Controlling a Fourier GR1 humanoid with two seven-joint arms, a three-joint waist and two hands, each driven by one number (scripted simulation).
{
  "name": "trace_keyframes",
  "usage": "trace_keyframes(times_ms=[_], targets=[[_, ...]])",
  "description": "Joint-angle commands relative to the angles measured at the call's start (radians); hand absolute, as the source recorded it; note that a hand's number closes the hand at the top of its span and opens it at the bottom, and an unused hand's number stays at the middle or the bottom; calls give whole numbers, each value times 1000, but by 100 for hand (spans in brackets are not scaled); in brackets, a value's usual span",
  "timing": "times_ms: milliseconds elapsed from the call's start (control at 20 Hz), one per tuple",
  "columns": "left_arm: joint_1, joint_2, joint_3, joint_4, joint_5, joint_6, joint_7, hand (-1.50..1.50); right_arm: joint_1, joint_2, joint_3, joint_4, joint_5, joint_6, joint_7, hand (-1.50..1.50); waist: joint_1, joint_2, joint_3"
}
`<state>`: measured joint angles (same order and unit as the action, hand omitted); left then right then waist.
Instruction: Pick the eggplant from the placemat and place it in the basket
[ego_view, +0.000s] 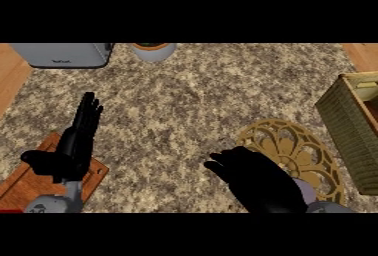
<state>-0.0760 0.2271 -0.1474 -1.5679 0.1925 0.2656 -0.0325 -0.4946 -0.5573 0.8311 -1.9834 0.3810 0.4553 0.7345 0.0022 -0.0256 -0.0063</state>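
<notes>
Right hand (258, 182) sits low at the lower right of the frame, over the near edge of the gold openwork placemat (295, 150), fingers curled downward; whether they have closed on anything I cannot tell. Eggplant: partly visible, a pale purple bit showing to the right of my right hand, by the wrist. Woven basket (347, 135) waits at the right edge, just beside the mat, so the carry should be short. Left hand (77, 135) rests open at the left, fingers pointing up, above a wooden board (33, 182). Surface (192, 95) is speckled stone.
</notes>
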Motion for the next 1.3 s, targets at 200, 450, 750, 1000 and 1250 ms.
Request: trace_keyframes(times_ms=[200,450,750,1000,1250], targets=[[23,-7,-27,-49,-9,-4,7,0,-261,47,119,73,28,388,314,-150,30,11,-3],[-7,-9,-3,-43,-11,18,23,0,-285,117,90,153,-153,531,376,-150,-5,13,-2],[51,7,10,-58,-2,0,9,0,-299,231,91,254,-254,538,508,-150,-14,9,0],[36,16,29,-77,16,-14,20,0,-348,245,165,331,-216,546,523,-150,-10,12,1],[146,-5,-17,-104,-14,-14,-32,0,-323,210,175,314,-217,554,558,-150,-14,9,3]])
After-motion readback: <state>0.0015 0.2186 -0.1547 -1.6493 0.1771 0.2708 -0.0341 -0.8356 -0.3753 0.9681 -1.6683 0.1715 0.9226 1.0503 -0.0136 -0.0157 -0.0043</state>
